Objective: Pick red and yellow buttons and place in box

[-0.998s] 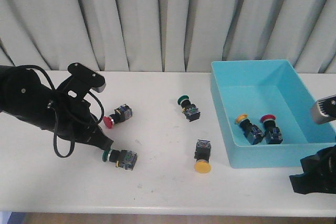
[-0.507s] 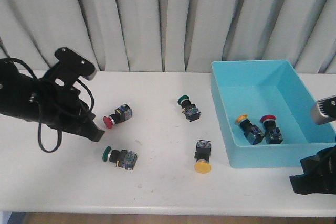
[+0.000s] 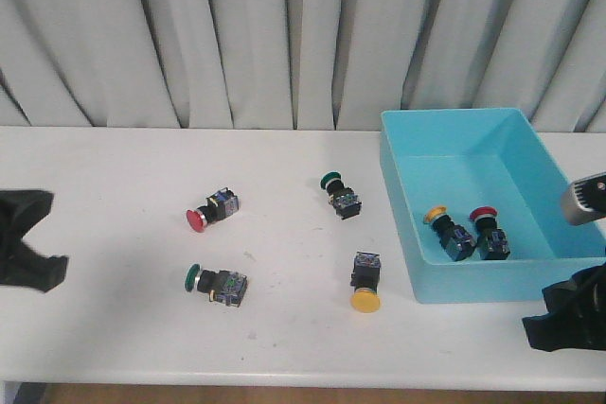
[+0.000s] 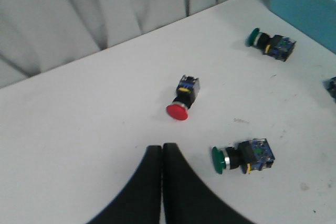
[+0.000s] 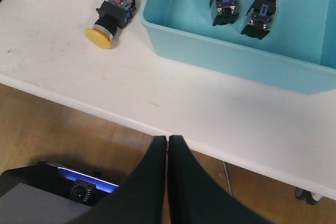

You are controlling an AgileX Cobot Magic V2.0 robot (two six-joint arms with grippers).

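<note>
A red button lies on its side on the white table's left half; it also shows in the left wrist view. A yellow button lies just left of the turquoise box and shows in the right wrist view. Inside the box lie one yellow button and one red button. My left gripper is shut and empty, far left of the red button, at the table's left edge. My right gripper is shut and empty, in front of the box's near wall, toward its right end.
Two green-capped buttons lie on the table: one in front of the red button, one near the middle. Grey curtains hang behind the table. The box's near wall stands close to the front table edge.
My left arm has pulled back to the left, from beside the red and green buttons to the table's left edge. The buttons and right arm have not moved.
</note>
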